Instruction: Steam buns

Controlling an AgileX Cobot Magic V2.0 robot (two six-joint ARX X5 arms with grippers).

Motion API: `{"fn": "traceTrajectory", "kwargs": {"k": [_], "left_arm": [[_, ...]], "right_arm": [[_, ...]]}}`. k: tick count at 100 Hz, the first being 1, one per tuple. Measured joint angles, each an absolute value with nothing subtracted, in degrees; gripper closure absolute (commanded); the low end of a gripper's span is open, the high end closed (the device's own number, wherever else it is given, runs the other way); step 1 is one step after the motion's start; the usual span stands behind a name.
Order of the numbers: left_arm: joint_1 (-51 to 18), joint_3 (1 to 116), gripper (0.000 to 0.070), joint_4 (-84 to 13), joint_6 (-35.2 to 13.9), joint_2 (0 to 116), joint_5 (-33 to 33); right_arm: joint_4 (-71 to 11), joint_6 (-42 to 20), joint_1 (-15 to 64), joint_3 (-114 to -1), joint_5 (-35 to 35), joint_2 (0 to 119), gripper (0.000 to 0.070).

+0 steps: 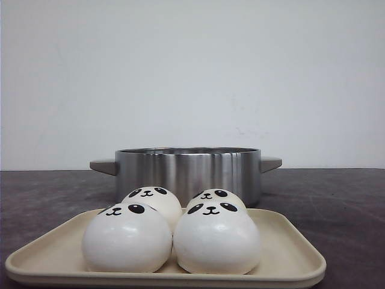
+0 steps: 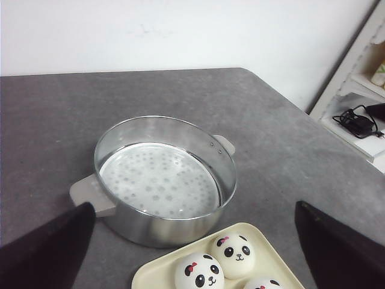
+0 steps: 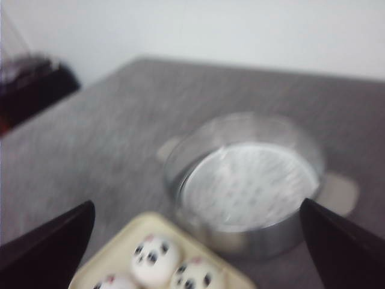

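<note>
Backdrop: plain white wall behind a dark grey speckled bench [image 1: 337,198]; in the left wrist view I also see a pale shelf [image 2: 361,102] off the bench corner with a black cable on it.
Steamer: round brushed-steel pot [image 1: 187,171] with two stubby grey side handles, sitting just behind the tray; its floor is a perforated plate, and I see nothing lying in it.
Tray: shallow cream rectangular tray [image 1: 289,253] with rounded corners, at the near edge of the bench, close to the pot wall.
Buns: four glossy white dome-shaped panda-faced buns [image 1: 171,226], all on the tray, packed two by two and touching their neighbours; none is in the pot yet.
Step in hand, as I judge it: the first pick, so the task is at its start.
How I'd do it well: take a rear bun nearest the pot, or an outer one, so a finger has room on its free side; close softly, since these look squashy and slick; lift clear of the rim before moving over the perforated plate, and set each down apart from where the next will go.
Left claw [image 2: 192,253]: dark fingers spread wide, hanging above the tray and pot, holding and touching nothing.
Right claw [image 3: 195,253]: likewise spread wide and bare; that view is blurred, so finer detail I cannot tell.
</note>
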State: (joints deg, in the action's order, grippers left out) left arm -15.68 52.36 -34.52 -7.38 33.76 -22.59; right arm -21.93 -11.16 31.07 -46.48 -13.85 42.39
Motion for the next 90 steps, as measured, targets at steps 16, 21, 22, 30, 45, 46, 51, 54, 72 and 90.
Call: {"fn": "traceTrajectory", "kwargs": {"k": [16,21,22,30,45,46,51,54,72,90], "left_arm": [[-17.1,52.4,0.0028,-34.5,-6.9,33.7,-22.4],[-17.7,52.4,0.0028,-34.5,-6.8,33.6,-22.4],[-17.9,52.4,0.0028,-34.6,-6.8,33.6,-22.4],[-18.7,52.4,0.0028,-34.9,-6.8,33.3,-22.0],[-19.8,52.4,0.0028,-36.1,-6.8,32.4,-19.5],[-19.9,52.4,0.0028,-36.1,-6.8,32.4,-19.5],[-20.3,52.4,0.0028,-36.1,-6.8,32.0,-19.4],[-20.6,52.4,0.0028,-36.1,-6.8,31.7,-19.4],[-22.0,52.4,0.0028,-36.4,-6.8,30.5,-19.4],[-22.7,52.4,0.0028,-37.1,-6.8,30.3,-19.4]], "right_arm": [[-33.9,-15.5,46.7,-54.4,0.0,53.6,0.0],[-37.3,-17.2,49.1,-57.3,0.8,57.7,0.0],[-37.8,-17.5,49.5,-58.0,0.8,58.5,0.0],[-41.6,-20.8,51.1,-62.9,1.1,64.6,0.0],[-44.4,-26.0,50.8,-67.1,1.1,74.4,0.0098],[-44.6,-26.2,50.7,-67.1,0.9,75.1,0.0098],[-45.6,-27.4,49.8,-67.1,-1.0,78.3,0.0098],[-46.0,-27.9,49.1,-67.1,-2.3,80.3,0.0098],[-45.7,-29.0,46.1,-67.0,-5.8,89.6,0.0098],[-40.5,-29.0,44.7,-67.0,-6.1,94.9,0.0098]]}}
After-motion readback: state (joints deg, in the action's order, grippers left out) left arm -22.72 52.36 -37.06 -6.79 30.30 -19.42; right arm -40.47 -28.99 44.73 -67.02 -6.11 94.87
